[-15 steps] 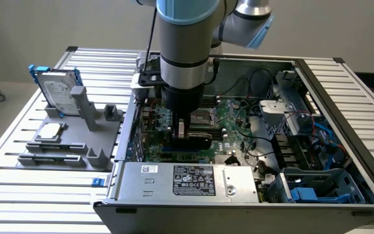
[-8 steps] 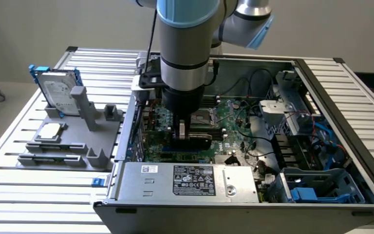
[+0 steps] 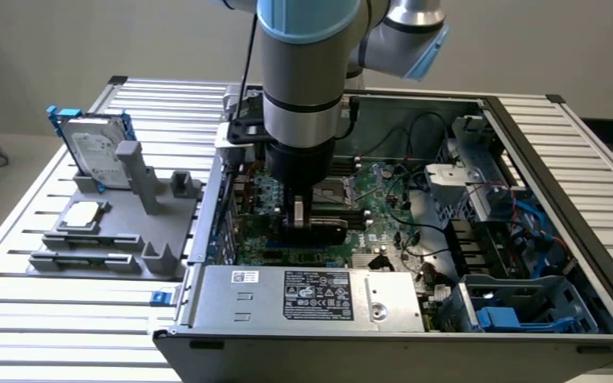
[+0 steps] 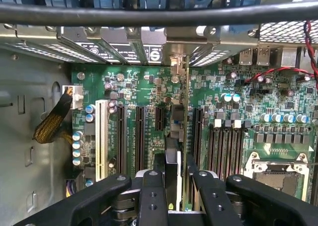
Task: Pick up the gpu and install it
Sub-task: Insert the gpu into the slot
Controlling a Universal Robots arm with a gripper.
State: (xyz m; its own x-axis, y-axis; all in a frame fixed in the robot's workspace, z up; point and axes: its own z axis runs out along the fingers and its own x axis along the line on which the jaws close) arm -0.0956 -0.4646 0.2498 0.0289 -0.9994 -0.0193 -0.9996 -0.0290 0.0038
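Gpu gripped inside the open computer case (image 3: 562, 167).
Gripper (image 4: 175, 188) fingers are clamped on the gpu (image 4: 173, 154), which stands edge-on over the motherboard (image 4: 233, 121) among its expansion slots (image 4: 140, 136).

The hand (image 3: 304, 223), closed on the gpu (image 4: 175, 136), occupies the open centre of the case (image 3: 413, 97). Low expansion slots (image 4: 140, 136) flank the card on both sides.

Obstacles:
- the power supply (image 3: 306, 297) along the near wall
- the drive cage (image 3: 520, 307) and loose cables (image 3: 434, 231) toward the exterior view's right
- the slot-cover wall (image 4: 174, 47) close to the card's end

The worktop (image 3: 29, 319) beside the grey fixture (image 3: 104, 239) lies open.
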